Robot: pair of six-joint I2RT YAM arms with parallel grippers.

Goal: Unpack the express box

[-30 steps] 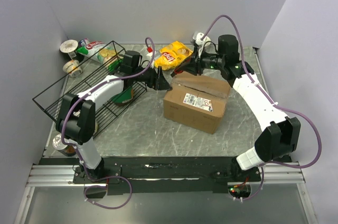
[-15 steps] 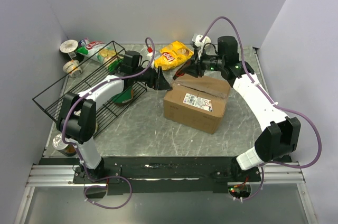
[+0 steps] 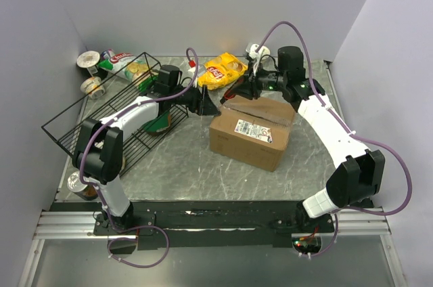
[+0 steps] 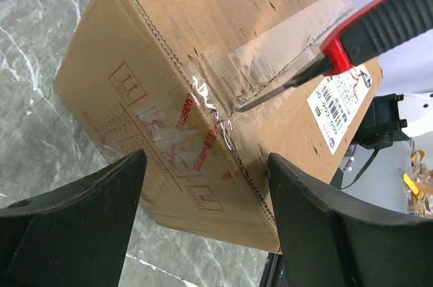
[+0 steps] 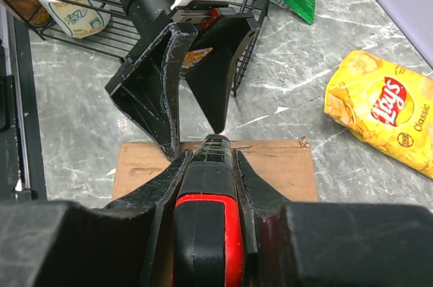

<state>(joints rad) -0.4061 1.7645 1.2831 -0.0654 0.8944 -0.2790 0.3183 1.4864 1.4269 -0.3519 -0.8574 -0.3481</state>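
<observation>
You're pinching the knife in the right gripper to slit the tape on the express box; the left gripper is hovering spread, probably to brace.

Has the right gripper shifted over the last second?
Barely: the right gripper, holding the red cutter, has stayed at the express box's far top edge.
</observation>
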